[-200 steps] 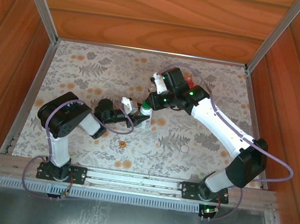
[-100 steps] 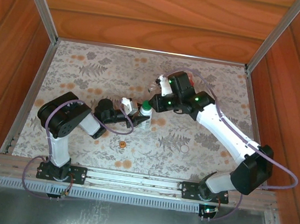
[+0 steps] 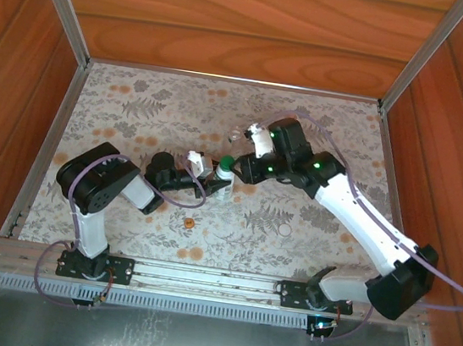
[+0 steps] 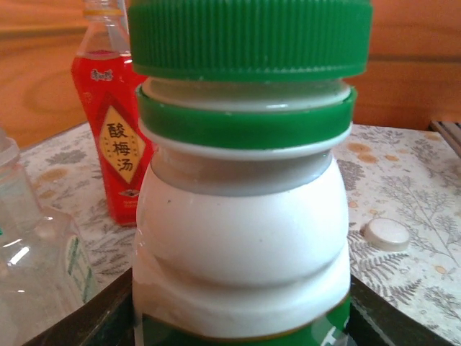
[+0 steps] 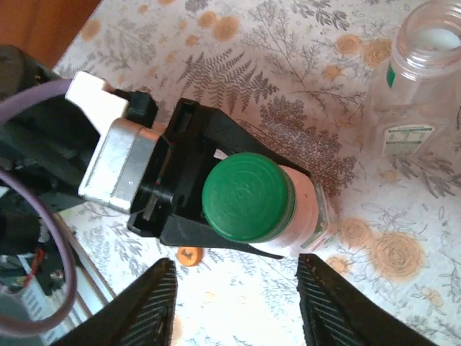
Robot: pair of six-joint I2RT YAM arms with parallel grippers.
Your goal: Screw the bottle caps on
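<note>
A white bottle [image 4: 241, 238] with a green-printed label stands upright, and my left gripper [image 3: 214, 175] is shut on its body. The green cap [image 5: 248, 196] sits on its neck. In the right wrist view my right gripper [image 5: 241, 317] hovers just beside and above that cap, open, with nothing between its fingers [image 5: 155, 303]. An orange cap [image 5: 189, 255] lies on the mat close to the left gripper. The clear bottle [image 5: 418, 94] stands uncapped nearby. The red bottle [image 4: 115, 122] stands behind, and a white cap [image 4: 386, 233] lies flat on the mat.
The floral mat [image 3: 135, 126] covers the table, framed by wooden walls [image 3: 251, 22] and aluminium rails. Both arms meet near the middle. The orange cap [image 3: 189, 222] lies in front of the left arm.
My right gripper has let go of the green cap, opened and drawn back a little. Its arm has swung out to the right. The left gripper still holds the white bottle.
</note>
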